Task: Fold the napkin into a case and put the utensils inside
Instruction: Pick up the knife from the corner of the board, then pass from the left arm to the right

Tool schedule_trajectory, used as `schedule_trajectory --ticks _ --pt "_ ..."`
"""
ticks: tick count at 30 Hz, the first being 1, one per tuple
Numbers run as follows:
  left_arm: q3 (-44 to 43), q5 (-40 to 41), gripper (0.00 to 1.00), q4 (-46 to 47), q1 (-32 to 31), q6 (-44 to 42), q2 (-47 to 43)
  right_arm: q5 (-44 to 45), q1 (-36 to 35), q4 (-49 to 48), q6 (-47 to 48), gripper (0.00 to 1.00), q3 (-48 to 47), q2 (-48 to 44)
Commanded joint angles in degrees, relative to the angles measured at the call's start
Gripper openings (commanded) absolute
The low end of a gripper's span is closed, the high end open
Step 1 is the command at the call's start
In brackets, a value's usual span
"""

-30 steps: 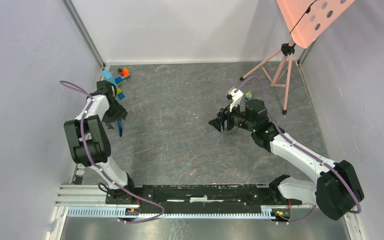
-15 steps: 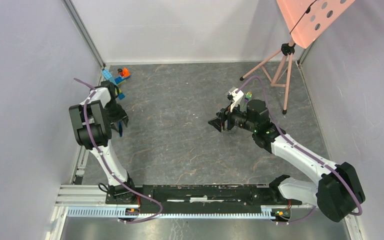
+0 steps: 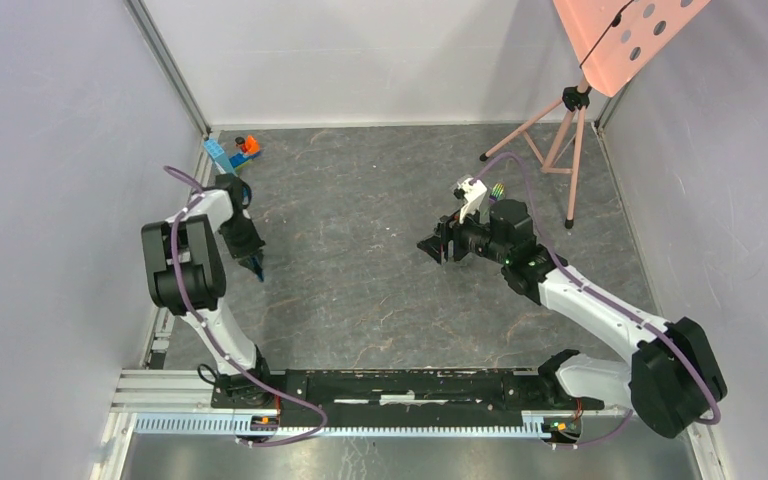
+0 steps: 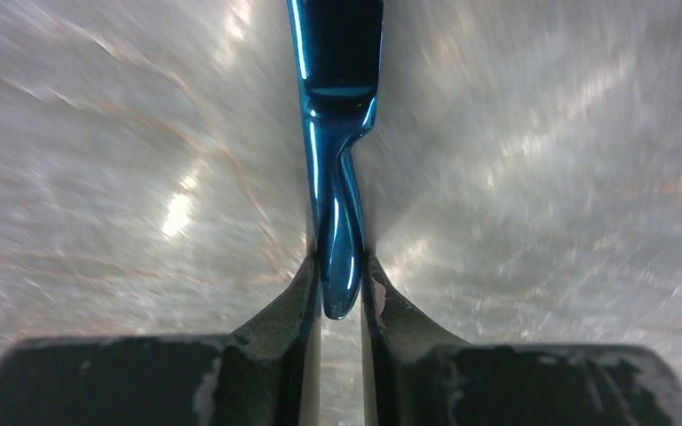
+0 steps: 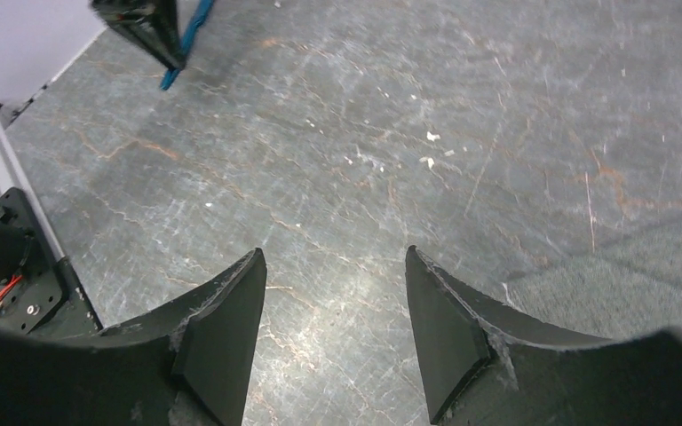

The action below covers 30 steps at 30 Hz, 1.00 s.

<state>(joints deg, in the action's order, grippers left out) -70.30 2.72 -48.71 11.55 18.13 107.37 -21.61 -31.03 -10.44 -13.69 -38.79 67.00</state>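
By the back left corner of the table (image 3: 360, 300), noted the blocks (image 3: 232, 152), blue and orange, touching each other. Nearer than them and apart, found the left gripper (image 3: 251, 258), low over the table by the left wall. Pinched the knife (image 4: 333, 133) there: in the left wrist view, jaws pressed on both sides of its rounded end, with the rest of the blue piece running straight away from the camera. From the right wrist view, saw the same knife slanting down out of that gripper, its tip close to the table. Could not tell whether touching or not.

Right of the middle, found the right gripper (image 3: 438, 247), pointing toward the left side. Showed jaws spread wide in its own view, with nothing between them and only table surface under the gap. Just beside one finger, at the right edge of that view, made out the napkin (image 5: 639, 284), a grey woven cloth lying flat on the table. Could not see its fold from there, nor find it in the top view.

Just behind that wrist, spotted the fork (image 3: 498, 190) by its small rainbow-green head, the handle hidden by the arm. Further right, at the back, noted a tripod (image 3: 558, 140) standing on the table and, above it, a pink board (image 3: 625, 35) with holes.
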Motion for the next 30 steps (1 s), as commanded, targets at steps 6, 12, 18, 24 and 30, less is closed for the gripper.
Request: schedule_trajectory --ticks 6,12,18,24,30 --pt "17.58 -10.98 0.05 7.61 -18.72 7.77 -16.41 0.5 -0.06 0.24 -8.25 0.73 -2.16 8.23" --pt "26.62 -18.86 0.02 18.8 -28.82 17.01 -23.34 -6.43 -0.58 -13.63 -25.36 0.76 0.23 15.47" --pt "29.83 -19.96 0.02 22.33 -33.7 18.85 -27.02 -5.36 -4.82 -19.57 -35.27 0.76 -1.9 24.34" --pt "32.86 -22.69 0.02 24.52 -34.77 19.63 -30.78 -3.59 -9.98 -24.65 -41.48 0.76 -5.07 33.0" --pt "34.78 -24.3 0.02 25.34 -35.08 19.6 -34.58 -1.47 -13.52 -29.69 -45.88 0.74 -7.88 40.53"
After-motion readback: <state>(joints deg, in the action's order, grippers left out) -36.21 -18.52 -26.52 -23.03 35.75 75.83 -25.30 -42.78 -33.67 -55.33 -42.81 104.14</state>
